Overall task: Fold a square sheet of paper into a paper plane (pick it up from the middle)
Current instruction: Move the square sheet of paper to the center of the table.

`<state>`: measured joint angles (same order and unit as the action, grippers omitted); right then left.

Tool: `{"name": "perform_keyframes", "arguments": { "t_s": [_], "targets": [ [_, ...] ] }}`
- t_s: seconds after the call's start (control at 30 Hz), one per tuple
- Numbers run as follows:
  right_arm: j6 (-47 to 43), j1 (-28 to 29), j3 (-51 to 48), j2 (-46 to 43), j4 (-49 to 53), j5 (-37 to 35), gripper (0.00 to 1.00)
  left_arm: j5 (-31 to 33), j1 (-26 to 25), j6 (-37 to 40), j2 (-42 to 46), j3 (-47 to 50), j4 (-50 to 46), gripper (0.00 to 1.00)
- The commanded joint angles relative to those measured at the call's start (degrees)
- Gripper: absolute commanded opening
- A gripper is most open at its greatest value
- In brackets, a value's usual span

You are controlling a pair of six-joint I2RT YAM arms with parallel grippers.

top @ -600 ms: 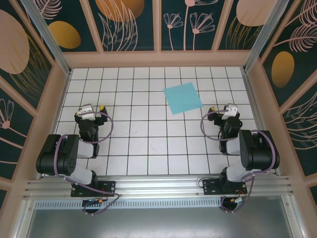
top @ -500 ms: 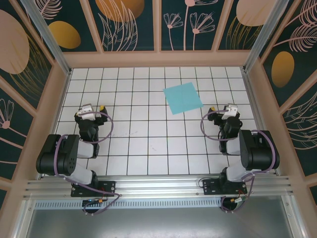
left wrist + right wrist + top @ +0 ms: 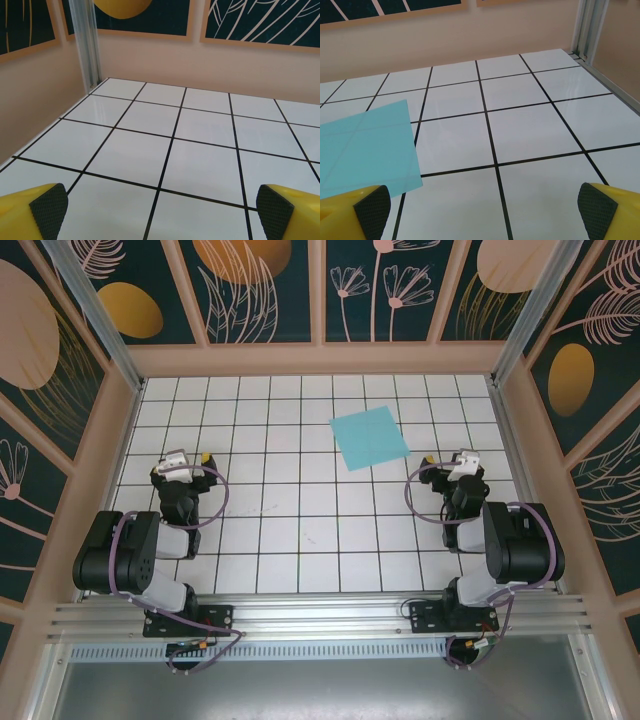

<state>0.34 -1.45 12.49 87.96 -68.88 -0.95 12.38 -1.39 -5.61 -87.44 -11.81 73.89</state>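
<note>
The square sheet of paper (image 3: 369,437) is a flat light turquoise square, lying slightly turned on the white grid table right of centre, towards the back. In the right wrist view the sheet (image 3: 365,150) lies at the left, just ahead of my left fingertip. My right gripper (image 3: 448,459) rests low at the right side, a little right of and nearer than the sheet, open and empty. In its own view the right gripper (image 3: 482,212) has its yellow fingers far apart. My left gripper (image 3: 190,459) rests at the left side, open, far from the sheet; the left gripper (image 3: 162,210) holds nothing.
The white grid table (image 3: 300,530) is boxed in by peach walls with dark floral panels (image 3: 260,290). Metal posts (image 3: 95,320) stand at the back corners. An aluminium rail (image 3: 320,615) runs along the near edge by the arm bases.
</note>
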Motion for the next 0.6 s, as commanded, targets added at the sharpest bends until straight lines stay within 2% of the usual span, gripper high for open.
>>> {"name": "perform_keyframes", "arguments": {
  "t_s": [0.0,0.27,0.4,0.47,0.57],
  "targets": [
    [0.6,-0.3,0.9,0.4,-2.5,1.2,0.99,-2.4,0.4,1.0,0.1,-0.9,1.0,0.98],
    [-0.3,-0.6,2.0,-0.6,0.2,4.2,0.99,-4.4,0.4,1.5,3.2,1.8,3.3,0.98],
    [-0.9,0.0,3.1,-3.1,4.2,3.9,0.99,-1.7,0.4,-0.1,9.4,0.6,-4.9,0.98],
    [0.9,0.2,6.8,-6.9,14.6,1.8,0.99,-1.0,0.4,-1.2,13.2,-0.3,-10.5,0.98],
    [8.0,0.0,17.5,-8.7,38.2,0.4,0.99,-0.6,0.4,-4.0,18.8,-0.8,-15.6,0.99]
  ]
}}
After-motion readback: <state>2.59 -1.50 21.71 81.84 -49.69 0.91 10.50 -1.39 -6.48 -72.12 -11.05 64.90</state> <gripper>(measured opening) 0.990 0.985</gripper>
